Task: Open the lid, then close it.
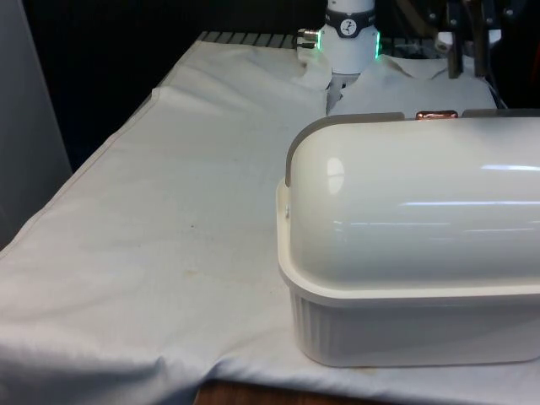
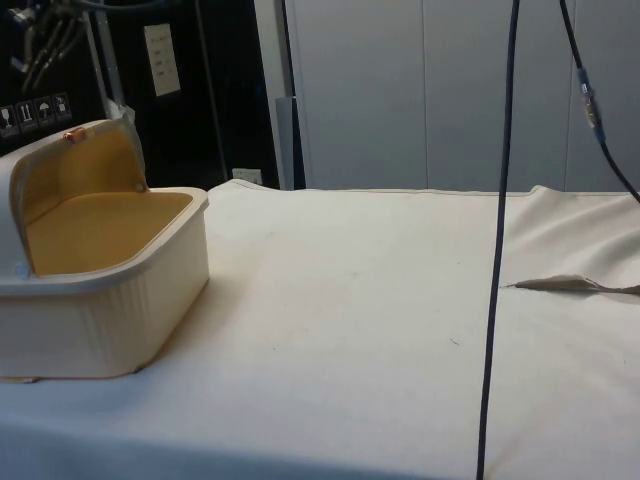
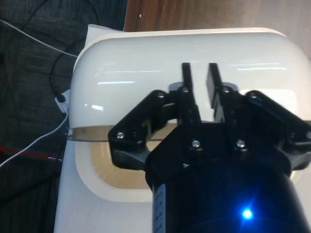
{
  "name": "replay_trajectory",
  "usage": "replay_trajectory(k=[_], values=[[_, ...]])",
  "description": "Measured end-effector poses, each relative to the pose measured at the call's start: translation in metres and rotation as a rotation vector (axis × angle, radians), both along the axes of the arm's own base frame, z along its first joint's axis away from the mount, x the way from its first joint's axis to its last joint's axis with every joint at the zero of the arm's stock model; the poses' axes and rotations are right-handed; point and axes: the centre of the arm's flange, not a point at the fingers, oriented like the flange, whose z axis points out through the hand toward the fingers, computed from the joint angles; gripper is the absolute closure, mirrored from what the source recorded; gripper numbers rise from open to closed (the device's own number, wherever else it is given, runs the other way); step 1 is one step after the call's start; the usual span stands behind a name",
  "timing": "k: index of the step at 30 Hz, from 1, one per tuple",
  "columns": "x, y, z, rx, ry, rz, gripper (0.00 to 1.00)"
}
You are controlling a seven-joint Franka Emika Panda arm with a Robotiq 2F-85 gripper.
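A cream bread box (image 1: 405, 278) stands on the desk (image 1: 169, 245), which is covered with a white cloth, at the near end on the front view's right, with its rounded back turned toward that camera. Its ribbed lower tub (image 2: 100, 320) sits flat on the cloth, and in the side view it lies at the picture's left edge. The curved lid (image 2: 70, 170) is rolled up and back, so the mouth of the box stands open and the tan inner floor (image 2: 100, 230) can be seen. A small copper-coloured handle (image 1: 437, 114) sits on the lid's raised grey edge. The black gripper (image 3: 200, 80) hangs above the box, over the glossy top of the lid (image 3: 170, 63), near the lid's front edge. Its two thin fingers (image 3: 187, 80) stand parallel with a narrow gap between them, and nothing shows in that gap; they hold nothing. In the front view part of the white arm (image 1: 348, 42) rises behind the box at the desk's far end. A dark cable (image 2: 497, 250) hangs down across the side view, in front of the cloth.
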Motion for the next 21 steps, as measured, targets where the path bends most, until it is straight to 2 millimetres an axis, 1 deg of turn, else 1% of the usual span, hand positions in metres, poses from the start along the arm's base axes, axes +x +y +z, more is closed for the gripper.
replay_trajectory(k=[1,2,4,5,9,13,21], values=[[0.000,0.000,0.000,0.000,0.000,0.000,0.89],[0.000,0.000,-0.001,0.000,0.001,0.000,0.89],[0.000,0.000,-0.001,0.000,0.000,0.000,0.98],[0.000,0.000,-0.001,0.000,0.000,0.000,1.00],[0.000,0.001,-0.004,-0.001,0.005,0.001,1.00],[0.001,0.002,-0.012,-0.004,0.019,0.003,1.00],[0.001,0.003,-0.017,-0.006,0.040,0.005,1.00]])
